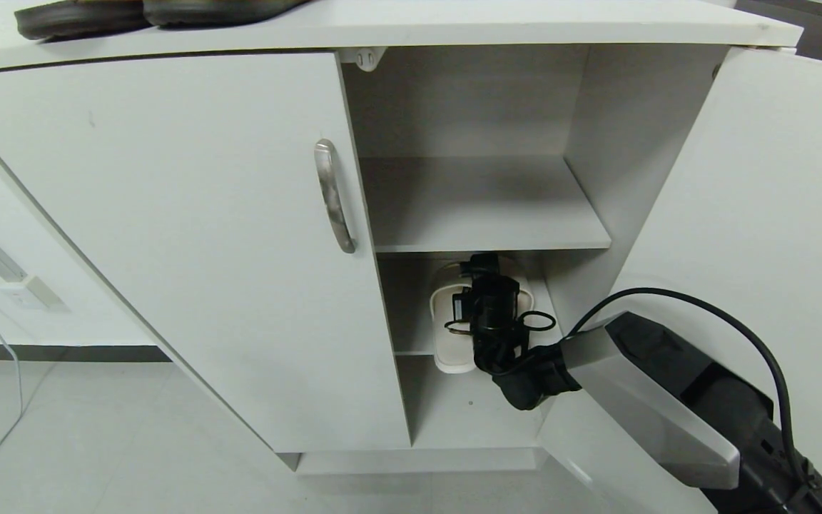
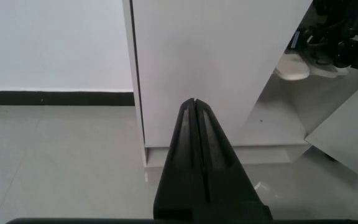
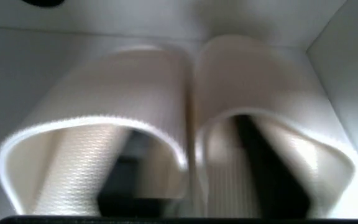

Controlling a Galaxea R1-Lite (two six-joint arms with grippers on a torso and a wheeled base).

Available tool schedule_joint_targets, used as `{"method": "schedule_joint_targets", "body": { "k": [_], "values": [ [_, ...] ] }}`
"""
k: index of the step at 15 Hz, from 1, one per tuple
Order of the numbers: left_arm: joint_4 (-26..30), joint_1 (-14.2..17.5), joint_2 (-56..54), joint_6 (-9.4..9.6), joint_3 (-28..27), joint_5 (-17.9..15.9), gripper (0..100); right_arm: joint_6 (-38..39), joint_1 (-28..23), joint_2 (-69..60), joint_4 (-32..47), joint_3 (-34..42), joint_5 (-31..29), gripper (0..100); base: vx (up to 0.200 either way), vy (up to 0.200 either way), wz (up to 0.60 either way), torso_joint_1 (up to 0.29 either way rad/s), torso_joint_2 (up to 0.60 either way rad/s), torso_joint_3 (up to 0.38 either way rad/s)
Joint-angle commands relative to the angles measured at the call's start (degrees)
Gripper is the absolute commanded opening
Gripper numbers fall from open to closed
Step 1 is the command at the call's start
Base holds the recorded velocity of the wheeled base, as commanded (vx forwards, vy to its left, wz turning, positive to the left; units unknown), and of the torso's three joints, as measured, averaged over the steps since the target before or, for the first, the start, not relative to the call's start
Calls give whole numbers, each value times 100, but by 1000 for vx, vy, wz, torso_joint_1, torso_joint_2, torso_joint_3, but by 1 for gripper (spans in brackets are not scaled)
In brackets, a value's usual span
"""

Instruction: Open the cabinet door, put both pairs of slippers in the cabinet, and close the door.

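Right gripper (image 3: 191,177) is letting go of the white slippers (image 3: 135,81): one finger is sitting inside each slipper, and the two adjoining inner walls are no longer being squeezed between them. The pair is lying toes toward the back on the middle shelf (image 1: 411,346) of the cabinet (image 1: 454,28), beneath the upper shelf (image 1: 482,207). Whether the soles are fully bearing on the board cannot be confirmed. The right arm is reaching in past the open right door (image 1: 760,214).

Left gripper (image 2: 194,143) is hanging low in front of the closed left door (image 2: 216,56), fingers pressed together and carrying nothing.

The dark slippers (image 1: 83,18) are sitting on the cabinet top, not yet stowed.

Judgement: the step in hand is placing the first pair. The next move is calling for the fingers to finish parting and draw straight back out of the slipper openings, so the pair is not dragged off the shelf edge. After that, the dark pair is waiting to be fetched, then the right door closed.
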Motion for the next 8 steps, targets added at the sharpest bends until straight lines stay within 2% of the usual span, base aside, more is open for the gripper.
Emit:
{"method": "schedule_joint_targets", "body": {
  "k": [1,5,8],
  "values": [
    [6,4,0,-4,-7,-2,0,-2,10,-11,-7,108,-12,100,0,0,0,0,0,0],
    [-3,4,0,-4,2,-2,0,-2,54,-248,-288,706,-38,100,0,0,0,0,0,0],
    [-3,4,9,-4,-7,-2,0,-2,230,-793,-596,1593,-38,100,0,0,0,0,0,0]
  ]
}}
